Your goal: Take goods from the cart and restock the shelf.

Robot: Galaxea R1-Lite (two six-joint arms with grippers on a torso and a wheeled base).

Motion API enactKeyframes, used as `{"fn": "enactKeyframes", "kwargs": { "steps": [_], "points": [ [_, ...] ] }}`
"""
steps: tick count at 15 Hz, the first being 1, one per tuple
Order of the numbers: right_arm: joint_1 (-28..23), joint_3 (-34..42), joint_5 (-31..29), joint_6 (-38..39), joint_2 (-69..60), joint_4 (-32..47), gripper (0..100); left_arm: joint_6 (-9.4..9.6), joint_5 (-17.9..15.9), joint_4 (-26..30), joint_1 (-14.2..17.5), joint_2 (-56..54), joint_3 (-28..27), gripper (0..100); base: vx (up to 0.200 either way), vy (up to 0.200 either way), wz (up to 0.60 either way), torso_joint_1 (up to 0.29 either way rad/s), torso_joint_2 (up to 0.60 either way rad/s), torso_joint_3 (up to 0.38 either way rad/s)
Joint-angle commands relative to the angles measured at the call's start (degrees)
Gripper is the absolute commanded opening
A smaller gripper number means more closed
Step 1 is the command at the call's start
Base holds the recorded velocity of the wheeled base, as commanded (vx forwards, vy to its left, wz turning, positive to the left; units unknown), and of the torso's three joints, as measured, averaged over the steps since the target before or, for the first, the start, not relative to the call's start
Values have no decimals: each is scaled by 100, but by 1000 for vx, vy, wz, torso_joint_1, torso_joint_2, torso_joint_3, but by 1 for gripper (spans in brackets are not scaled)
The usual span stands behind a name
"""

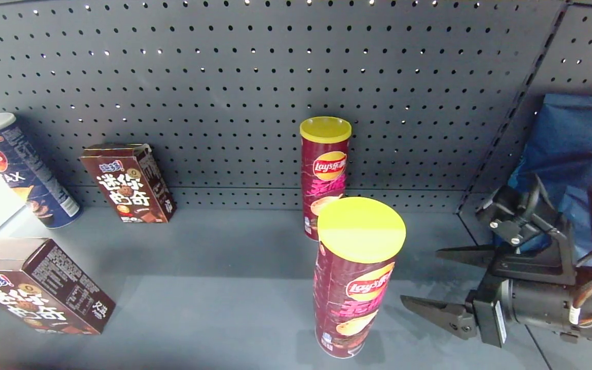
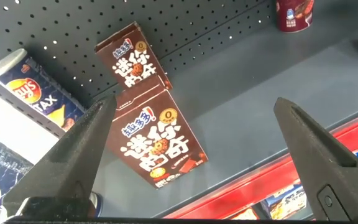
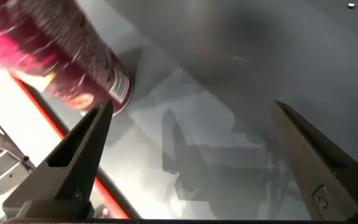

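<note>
Two maroon chip cans with yellow lids stand upright on the grey shelf (image 1: 214, 267): a front can (image 1: 352, 288) near the shelf edge and a rear can (image 1: 324, 174) against the pegboard. My right gripper (image 1: 420, 275) is open just right of the front can, apart from it, with nothing between its fingers. The right wrist view shows the same gripper (image 3: 192, 109) over bare shelf, the front can (image 3: 73, 56) off to one side. My left gripper (image 2: 194, 102) is open in front of two brown snack boxes, holding nothing.
A brown box (image 1: 129, 182) leans on the pegboard, another (image 1: 39, 288) sits at the front left, and a blue chip can (image 1: 18, 169) stands far left. A blue bag (image 1: 573, 149) fills the neighbouring bay on the right. A red price strip (image 2: 278, 174) runs along the shelf front.
</note>
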Motion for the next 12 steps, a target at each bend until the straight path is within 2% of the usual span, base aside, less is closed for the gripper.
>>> {"fn": "enactKeyframes", "kwargs": {
  "steps": [1,5,7,12],
  "points": [
    [16,-148,2,1,332,2,100,-1,2,-1,1,16,15,100,0,0,0,0,0,0],
    [271,-183,2,1,490,-6,100,-10,2,-1,1,-2,15,100,0,0,0,0,0,0],
    [359,-271,-7,1,613,-68,100,-89,2,-1,1,-2,15,100,0,0,0,0,0,0],
    [473,-289,-7,1,683,-77,100,-89,11,8,1,-54,33,100,0,0,0,0,0,0]
  ]
}}
